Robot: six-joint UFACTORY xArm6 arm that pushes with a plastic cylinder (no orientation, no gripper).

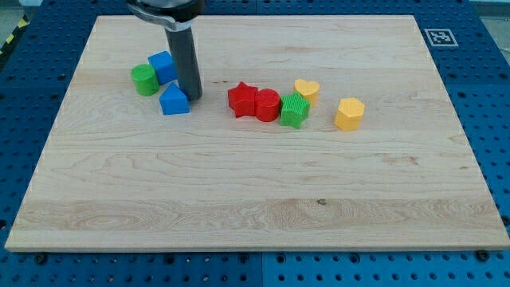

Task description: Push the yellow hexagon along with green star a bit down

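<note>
The yellow hexagon (349, 114) lies right of the board's middle, on its own. The green star (294, 110) lies to its left, touching a red round block (267, 105) and just below a yellow heart (307, 89). My tip (194, 97) is far to the left of both, right next to a blue block (174, 100) on that block's right side. The rod comes down from the view's top.
A red star (241, 99) lies left of the red round block. A blue cube (162, 66) and a green cylinder (145, 80) lie at the upper left, behind the rod. A black-and-white marker (439, 36) is at the board's top right corner.
</note>
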